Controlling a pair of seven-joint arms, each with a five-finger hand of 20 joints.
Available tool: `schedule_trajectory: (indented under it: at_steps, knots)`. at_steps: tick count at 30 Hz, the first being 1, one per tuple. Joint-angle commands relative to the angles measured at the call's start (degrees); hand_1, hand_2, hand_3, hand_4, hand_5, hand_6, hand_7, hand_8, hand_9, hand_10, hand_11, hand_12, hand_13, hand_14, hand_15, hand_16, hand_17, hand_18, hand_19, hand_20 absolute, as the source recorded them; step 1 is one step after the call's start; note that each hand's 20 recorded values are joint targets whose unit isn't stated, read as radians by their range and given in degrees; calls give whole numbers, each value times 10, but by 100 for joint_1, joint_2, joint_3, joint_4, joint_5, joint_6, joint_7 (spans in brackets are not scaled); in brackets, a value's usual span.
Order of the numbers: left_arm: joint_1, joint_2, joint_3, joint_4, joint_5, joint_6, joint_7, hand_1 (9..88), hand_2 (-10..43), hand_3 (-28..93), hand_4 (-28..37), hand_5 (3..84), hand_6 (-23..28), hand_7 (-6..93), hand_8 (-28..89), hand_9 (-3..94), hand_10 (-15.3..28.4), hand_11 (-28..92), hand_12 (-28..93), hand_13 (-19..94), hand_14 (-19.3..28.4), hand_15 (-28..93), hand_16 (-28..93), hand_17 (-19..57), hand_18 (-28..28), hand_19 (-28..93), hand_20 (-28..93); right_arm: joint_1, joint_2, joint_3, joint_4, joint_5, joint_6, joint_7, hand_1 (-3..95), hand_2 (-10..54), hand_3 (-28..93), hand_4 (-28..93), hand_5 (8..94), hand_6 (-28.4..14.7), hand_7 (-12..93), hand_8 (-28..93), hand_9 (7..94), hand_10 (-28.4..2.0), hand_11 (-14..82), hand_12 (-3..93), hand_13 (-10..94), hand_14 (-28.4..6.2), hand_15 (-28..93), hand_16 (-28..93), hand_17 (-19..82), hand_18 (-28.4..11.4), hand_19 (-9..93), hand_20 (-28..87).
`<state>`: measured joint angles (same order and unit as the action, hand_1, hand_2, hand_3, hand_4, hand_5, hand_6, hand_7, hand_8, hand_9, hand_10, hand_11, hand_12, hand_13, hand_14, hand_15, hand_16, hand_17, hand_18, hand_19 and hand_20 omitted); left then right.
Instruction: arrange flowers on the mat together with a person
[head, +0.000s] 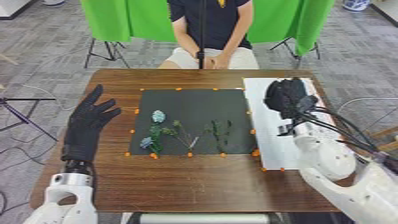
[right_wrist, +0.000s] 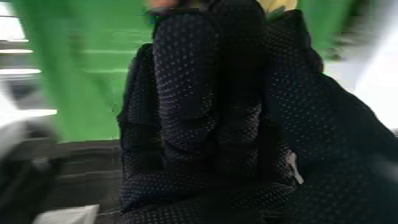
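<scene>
On the dark mat (head: 191, 97) in the head view, a light-blue flower (head: 158, 116) lies above a second blue flower (head: 147, 142) with green leaves. Beside them are a thin branching stem (head: 182, 132) and a leafy green sprig (head: 220, 131). My left hand (head: 84, 122) is open over the table's left side, away from the flowers. Above the white mat (head: 273, 145) is my right hand (head: 286, 97). The right wrist view shows my right hand (right_wrist: 204, 125) with a small yellow patch (right_wrist: 277, 5) at its far end; whether it is held is unclear.
A person (head: 213, 30) sits across the brown table (head: 204, 187), hands resting together in the lap. Orange dots (head: 189, 154) run along the mat edges. Dark cables (head: 338, 131) trail beside my right arm. A green curtain (head: 120, 22) hangs behind.
</scene>
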<state>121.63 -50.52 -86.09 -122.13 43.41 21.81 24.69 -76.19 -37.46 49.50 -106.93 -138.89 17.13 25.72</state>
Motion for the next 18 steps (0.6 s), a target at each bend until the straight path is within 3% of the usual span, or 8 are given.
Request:
schedule_trajectory:
  at_steps: [1,8,18]
  knots:
    - [186,-110,-70,-8,-107,128,46,211,57,791,-283,313,27,119,-100,350,175,237,87,259,255,476,-90,-85,238,467,130,1871,-1672,-1702,314,-178,-184,-515,585,-95,625,-283,858,46,160,-2,933,-52,159,347,822,-35,502,230,320,-134,778,192]
    - [38,-207,-52,65,-50,40,11,210,57,791,-283,313,26,118,-100,351,176,238,87,260,256,481,-90,-84,239,469,132,2278,-2679,-2428,1238,-562,-560,-726,560,-95,645,-283,854,57,165,-9,923,-58,227,324,819,-38,521,227,299,-153,782,209]
    - [-106,-200,-28,112,-47,-22,-78,211,57,791,-283,314,26,118,-100,351,176,239,87,260,257,482,-92,-83,239,471,133,2383,-2781,-2909,1483,-864,-1044,-570,548,-95,642,-283,850,61,164,-16,903,-60,263,323,793,-42,549,233,271,-163,770,220]
